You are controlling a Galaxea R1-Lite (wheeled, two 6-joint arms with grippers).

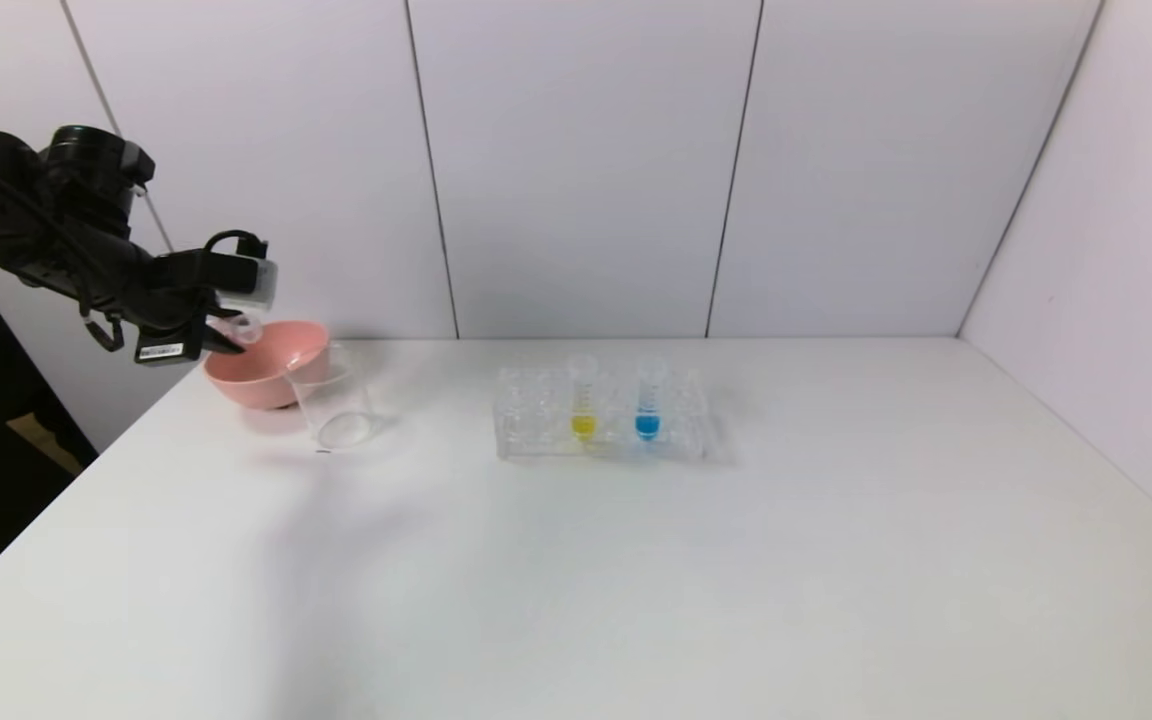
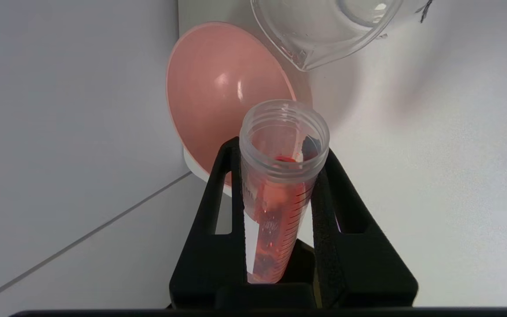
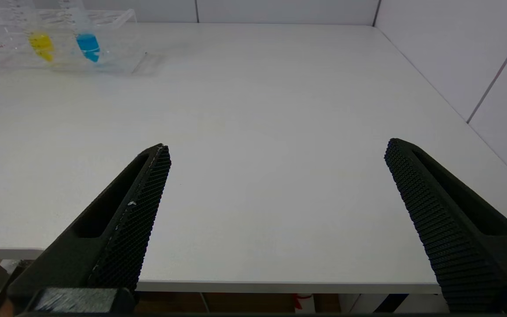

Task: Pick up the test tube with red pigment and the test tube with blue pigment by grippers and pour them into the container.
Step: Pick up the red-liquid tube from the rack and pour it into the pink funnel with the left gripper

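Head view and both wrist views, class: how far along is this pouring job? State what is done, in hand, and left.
Done: the red tube is out of the rack, clamped in the left gripper. In hand: its mouth is over the pink bowl, beside the beaker; red liquid remains inside. Left: the blue tube stands racked; the right gripper waits open near the table's front edge.

pink bowl (image 1: 261, 372), tube rack (image 1: 601, 415), yellow tube (image 1: 583, 400).
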